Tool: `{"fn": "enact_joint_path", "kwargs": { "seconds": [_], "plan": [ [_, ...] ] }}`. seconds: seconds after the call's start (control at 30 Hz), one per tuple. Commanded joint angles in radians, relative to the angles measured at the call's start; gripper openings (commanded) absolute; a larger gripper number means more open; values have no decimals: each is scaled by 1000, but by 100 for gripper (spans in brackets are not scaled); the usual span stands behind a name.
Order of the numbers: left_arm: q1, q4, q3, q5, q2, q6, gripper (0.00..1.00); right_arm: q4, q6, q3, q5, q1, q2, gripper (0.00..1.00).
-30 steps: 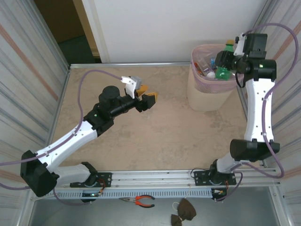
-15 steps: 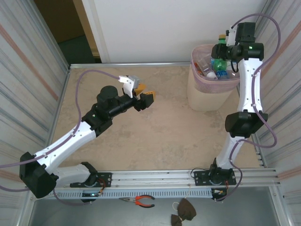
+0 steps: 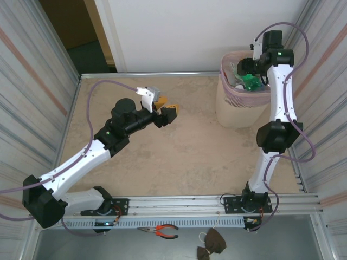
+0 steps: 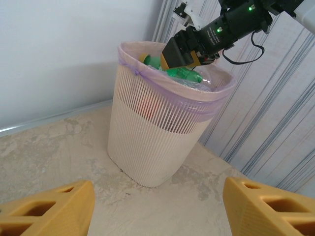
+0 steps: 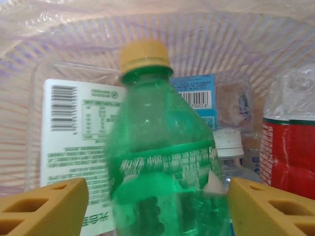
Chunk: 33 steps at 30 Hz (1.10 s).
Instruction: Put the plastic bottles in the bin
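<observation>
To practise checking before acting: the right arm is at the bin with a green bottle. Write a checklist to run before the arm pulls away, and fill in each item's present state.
1. Right gripper above the bin's opening: ok.
2. Its fingers spread apart: ok, one on each side of the green bottle.
3. Green bottle free of both fingers: cannot tell; one finger looks very close to it.
4. Green bottle within the bin's rim: ok, it lies on the other bottles near rim height.
5. Left gripper open and holding nothing: ok.
</observation>
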Motion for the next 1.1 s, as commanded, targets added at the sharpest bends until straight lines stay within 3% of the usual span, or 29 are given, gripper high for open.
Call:
{"fn": "enact_joint_path", "kwargs": {
  "seconds": [0.0,0.47,0.83,1.07],
  "plan": [
    [11,3,-13,-17,-33,-6,70,-34,-18,21,44,5,-7,77],
    [32,-58,-41,-64,-84,41,71,-6,81,-15,43,-16,-217,80],
    [90,-207,-123,-191,-160,147,79,271,127,-599,70,-23,-643,90],
    [170,-256,-205,-254,-214,158,99,392,150,-924,145,-25,-864,99]
  ]
}}
